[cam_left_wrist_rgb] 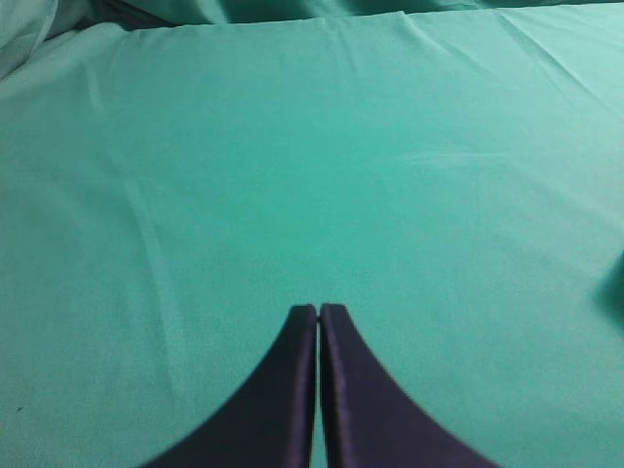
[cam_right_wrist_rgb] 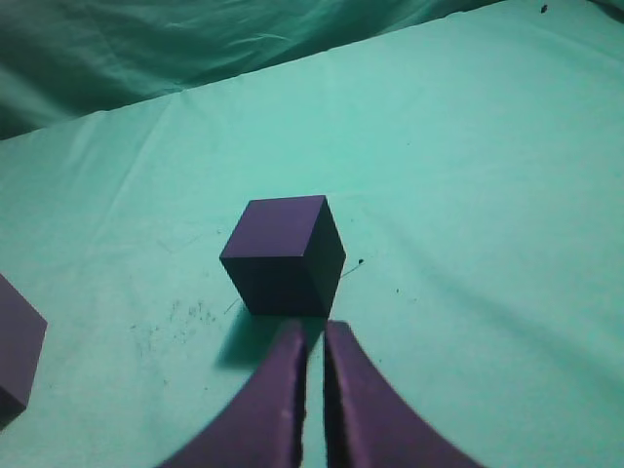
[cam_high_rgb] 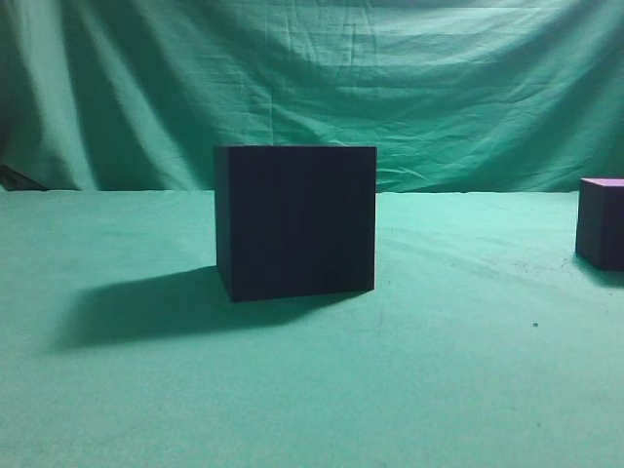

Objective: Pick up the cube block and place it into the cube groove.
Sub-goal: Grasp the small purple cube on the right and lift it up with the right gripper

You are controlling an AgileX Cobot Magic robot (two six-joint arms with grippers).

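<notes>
Purple cube block (cam_right_wrist_rgb: pixel 283 255) right of cube groove (cam_high_rgb: pixel 295 220)

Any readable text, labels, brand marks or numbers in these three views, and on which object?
None readable.
Large near-black matte box: plain sides.
Small dark purple cube: plain faces.
Green cloth: only small dark specks, no lettering.
Both dark tools, left and right: unmarked.

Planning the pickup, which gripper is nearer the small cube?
Right. The right gripper sits just short of the cube, fingers together. The left gripper sees only bare cloth.
</notes>
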